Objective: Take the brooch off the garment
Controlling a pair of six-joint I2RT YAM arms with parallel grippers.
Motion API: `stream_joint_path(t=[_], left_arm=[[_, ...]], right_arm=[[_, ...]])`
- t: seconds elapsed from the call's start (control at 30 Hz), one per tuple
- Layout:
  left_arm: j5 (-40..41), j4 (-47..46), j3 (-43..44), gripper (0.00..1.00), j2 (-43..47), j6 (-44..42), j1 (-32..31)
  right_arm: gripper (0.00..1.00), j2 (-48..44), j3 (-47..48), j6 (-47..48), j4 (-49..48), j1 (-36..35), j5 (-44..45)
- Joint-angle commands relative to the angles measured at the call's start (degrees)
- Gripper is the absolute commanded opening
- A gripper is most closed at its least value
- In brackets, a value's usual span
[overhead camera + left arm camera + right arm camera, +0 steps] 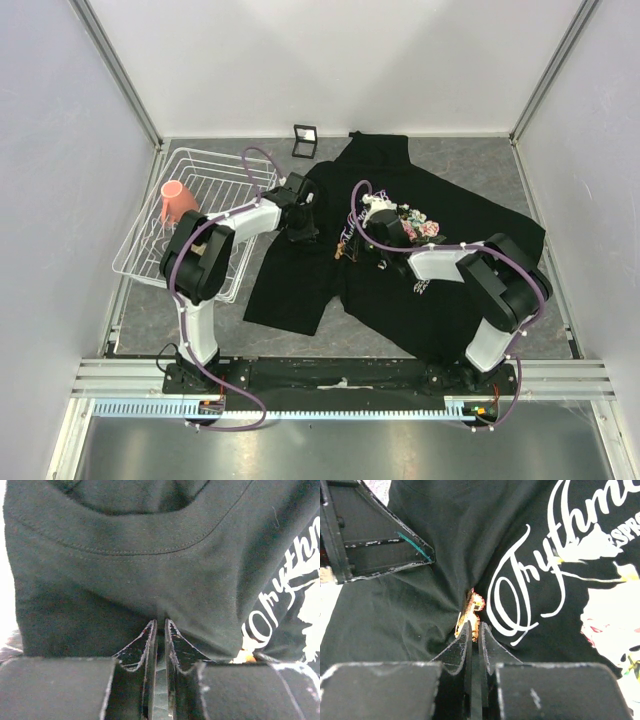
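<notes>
The brooch (470,611) sits on the chest of the garment (420,610), just beside the big first letter of the white lettering (530,590), on the side away from the flower print. In the right wrist view it stands on its edge, and the black cloth makes folds that run toward it, so we judge that the pin is being drawn away from the fabric.

The right gripper (475,630) has its two fingers pressed together on the lower end of the brooch. There is almost no gap between them, and the orange leaf comes out above the tips. We think this narrow hold is chosen because the pin is very small and only its edge can be taken.

The left gripper (160,625) is just beside it, on the cloth near the collar. Its fingers are nearly together, and a fold of the garment seems pinched between the tips. We judge that it holds the shirt down, so the cloth does not rise together with the pin. At the right edge of the left wrist view there is a small orange spot, probably the same brooch.

From above, the shirt lies spread across the grey table (480,165). A wire basket (150,240) with a pink cup (178,202) stands to the left, right beside the shirt.
</notes>
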State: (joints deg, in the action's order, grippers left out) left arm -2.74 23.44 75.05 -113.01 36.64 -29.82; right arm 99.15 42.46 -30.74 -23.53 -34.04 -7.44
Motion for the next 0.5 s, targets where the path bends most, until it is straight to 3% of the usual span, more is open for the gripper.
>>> stream_joint_path(t=[0.0, 0.17, 0.47], left_arm=[[5.20, 0.20, -0.51, 0.18, 0.42, -2.19, 0.29], [6.34, 0.02, -1.57, 0.18, 0.60, -2.37, 0.38], [6.87, -0.06, -2.45, 0.18, 0.86, -2.10, 2.31]], right_arm=[[0.00, -2.12, 6.66, 4.36, 9.08, -2.95, 5.85], [0.00, -1.33, 12.64, 7.10, 19.55, -5.15, 11.39], [0.00, -3.62, 14.76, 9.03, 26.07, -6.83, 13.51]])
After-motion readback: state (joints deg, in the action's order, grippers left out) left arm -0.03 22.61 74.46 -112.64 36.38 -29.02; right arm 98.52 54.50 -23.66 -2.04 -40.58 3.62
